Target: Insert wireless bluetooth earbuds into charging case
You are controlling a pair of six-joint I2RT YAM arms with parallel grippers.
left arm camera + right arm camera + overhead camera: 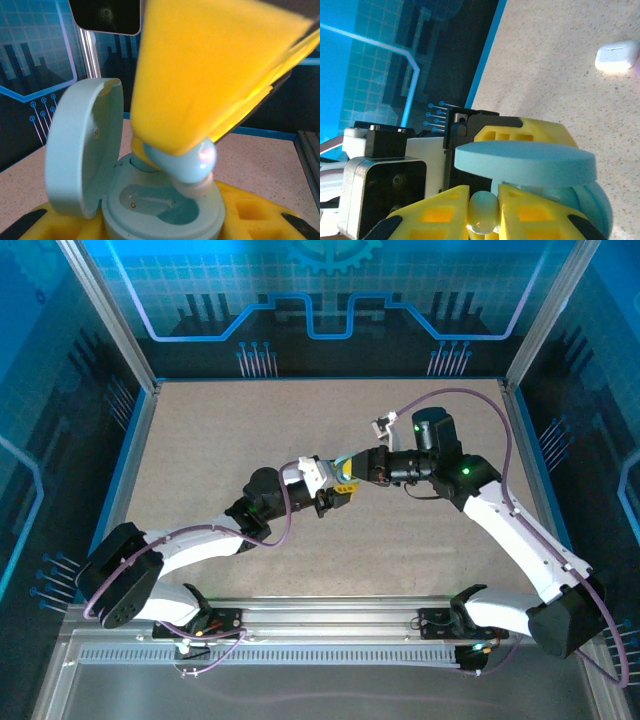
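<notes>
Pinching a glossy pale-blue earbud, right gripper nearly closed. Left gripper clamps rounded matte charging case between its yellow fingers, lid flipped open.

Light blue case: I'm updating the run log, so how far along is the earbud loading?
Done: the light blue case sits lid-open in the left gripper. In hand: the right gripper pinches a light blue earbud just above the case's well. Left: seating it; that well looks empty.
</notes>
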